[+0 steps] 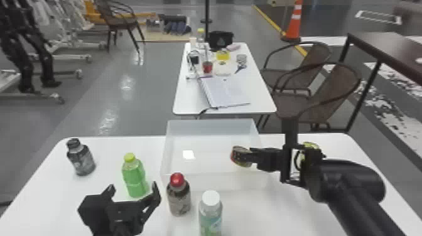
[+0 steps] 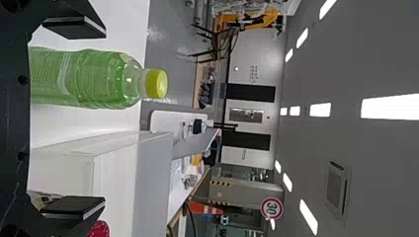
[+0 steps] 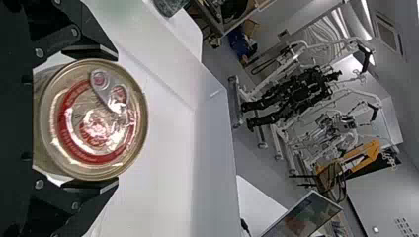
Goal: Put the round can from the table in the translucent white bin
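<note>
Head view: the right gripper (image 3: pixel 117 120) has its fingers clamped on the sides of the can (image 1: pixel 241 156), which is held over the right part of the bin (image 1: pixel 210 126). The left gripper (image 1: pixel 132 189) has its fingers apart near the green bottle (image 1: pixel 135 179), holding nothing.

The step in hand looks to be lowering and letting go. Done well, the can goes down slowly, a little further toward the middle, so neither it nor the wrist catches the bin's right wall. The fingers should part only when the can is close to the bottom; dropped from height or set down tilted, it could tip and roll. Leave room for both fingers to spread, then lift them clear before the arm swings back over the rim.

How much gap lies under the can is hard to judge. In the right wrist view the lid with its pull ring faces the camera, so the far end is hidden. Something yellow-green (image 1: pixel 311 145) behind the right wrist is mostly covered, and I cannot tell what it is. The white-capped bottle (image 1: pixel 210 216) is cut off at the head view's bottom edge.
</note>
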Controlling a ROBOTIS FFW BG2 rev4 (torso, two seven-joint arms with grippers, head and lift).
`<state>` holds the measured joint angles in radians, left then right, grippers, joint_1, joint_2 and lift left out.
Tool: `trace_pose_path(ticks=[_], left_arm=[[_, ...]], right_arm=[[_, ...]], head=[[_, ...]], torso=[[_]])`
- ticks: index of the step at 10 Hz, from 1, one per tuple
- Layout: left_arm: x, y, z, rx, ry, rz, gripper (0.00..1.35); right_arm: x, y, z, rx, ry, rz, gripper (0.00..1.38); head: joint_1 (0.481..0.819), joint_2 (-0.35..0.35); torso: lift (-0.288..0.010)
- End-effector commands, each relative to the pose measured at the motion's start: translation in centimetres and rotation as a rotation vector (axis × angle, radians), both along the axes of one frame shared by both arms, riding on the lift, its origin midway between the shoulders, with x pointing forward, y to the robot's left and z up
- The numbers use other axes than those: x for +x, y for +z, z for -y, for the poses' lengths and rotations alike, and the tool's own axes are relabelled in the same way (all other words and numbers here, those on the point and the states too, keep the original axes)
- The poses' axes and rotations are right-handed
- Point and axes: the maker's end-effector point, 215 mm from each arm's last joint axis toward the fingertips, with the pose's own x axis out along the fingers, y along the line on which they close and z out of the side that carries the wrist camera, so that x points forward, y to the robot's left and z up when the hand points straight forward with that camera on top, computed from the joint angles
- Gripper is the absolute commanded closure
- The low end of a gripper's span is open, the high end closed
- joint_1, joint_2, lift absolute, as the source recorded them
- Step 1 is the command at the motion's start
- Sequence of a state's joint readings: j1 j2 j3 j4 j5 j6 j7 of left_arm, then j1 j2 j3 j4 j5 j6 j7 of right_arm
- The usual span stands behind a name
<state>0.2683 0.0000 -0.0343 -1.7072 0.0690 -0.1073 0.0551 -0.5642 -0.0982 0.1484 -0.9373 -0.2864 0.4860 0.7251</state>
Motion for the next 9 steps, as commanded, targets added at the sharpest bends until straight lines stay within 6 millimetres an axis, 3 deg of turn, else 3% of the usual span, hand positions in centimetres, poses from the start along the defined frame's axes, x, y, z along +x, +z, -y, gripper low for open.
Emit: trace_pose_path(ticks=[1,4,6,7,9], left_arm=[[0.0,0.0,0.0,-0.002,0.001,0.0,0.11],[-0.1,-0.1,0.1,-0.002,0.0,-0.003,0.11],[-0.1,0.2,0.0,-0.001,0.0,0.006,0.11],[-0.1,0.3,0.0,0.0,0.0,0.011,0.11],[-0.2,0.4,-0.2,0.001,0.004,0.015,0.11]], right_arm=[[0.2,0.5,-0.1,0.017,-0.006,0.018,0.07],[0.7,1.6,-0.1,0.023,-0.015,0.068,0.15],[1.1,5.9,0.2,-0.008,-0.077,0.26,0.15],[0.5,7.5,2.1,-0.06,-0.2,0.351,0.16],[-2.2,7.9,4.2,0.001,-0.336,0.426,0.16]], head=[[0.549,0.0],[0.549,0.0],[0.549,0.0],[0.549,0.0],[0.549,0.0]], torso=[[-0.1],[-0.1],[-0.1],[-0.1],[-0.1]])
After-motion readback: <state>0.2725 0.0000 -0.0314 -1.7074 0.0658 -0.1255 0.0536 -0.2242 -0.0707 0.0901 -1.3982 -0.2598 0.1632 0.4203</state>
